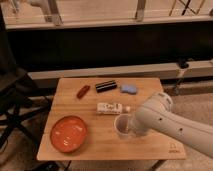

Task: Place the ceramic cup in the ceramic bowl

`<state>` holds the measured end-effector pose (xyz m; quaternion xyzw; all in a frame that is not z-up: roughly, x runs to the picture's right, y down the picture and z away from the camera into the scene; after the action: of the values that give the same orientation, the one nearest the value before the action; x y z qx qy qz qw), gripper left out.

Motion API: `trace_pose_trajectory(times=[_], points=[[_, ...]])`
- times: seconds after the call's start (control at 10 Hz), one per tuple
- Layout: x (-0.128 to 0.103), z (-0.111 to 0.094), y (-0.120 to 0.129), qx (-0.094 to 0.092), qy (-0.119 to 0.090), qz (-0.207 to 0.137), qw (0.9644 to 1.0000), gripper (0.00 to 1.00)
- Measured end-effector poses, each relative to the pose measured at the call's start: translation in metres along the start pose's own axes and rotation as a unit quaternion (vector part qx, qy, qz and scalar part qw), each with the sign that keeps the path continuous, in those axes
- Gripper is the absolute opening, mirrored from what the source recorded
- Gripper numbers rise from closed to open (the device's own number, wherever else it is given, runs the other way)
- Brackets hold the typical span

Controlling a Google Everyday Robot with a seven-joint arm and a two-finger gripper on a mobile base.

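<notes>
The ceramic cup (121, 125) is small and white and is held in the air over the middle of the wooden table (100, 145). My gripper (128, 129) is at the cup's right side, at the end of my white arm (165, 122) that reaches in from the right. The arm hides the fingertips. The ceramic bowl (68, 132) is wide, shallow and red-orange inside. It sits at the table's front left, well to the left of the cup.
A white labelled bottle (111, 107) lies on its side just behind the cup. A red packet (83, 91), a black bar (106, 86) and a blue object (129, 89) lie along the table's back. A dark chair (15, 100) stands at the left.
</notes>
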<state>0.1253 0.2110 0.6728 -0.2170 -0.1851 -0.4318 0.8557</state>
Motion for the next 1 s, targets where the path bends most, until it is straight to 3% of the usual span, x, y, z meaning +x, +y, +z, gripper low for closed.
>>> trace_pose_trajectory(times=[0.5, 1.0], points=[[-0.016, 0.003, -0.035, -0.004, 0.001, -0.022, 0.9998, 0.00], [-0.010, 0.003, -0.068, -0.007, 0.001, -0.028, 0.9996, 0.00]])
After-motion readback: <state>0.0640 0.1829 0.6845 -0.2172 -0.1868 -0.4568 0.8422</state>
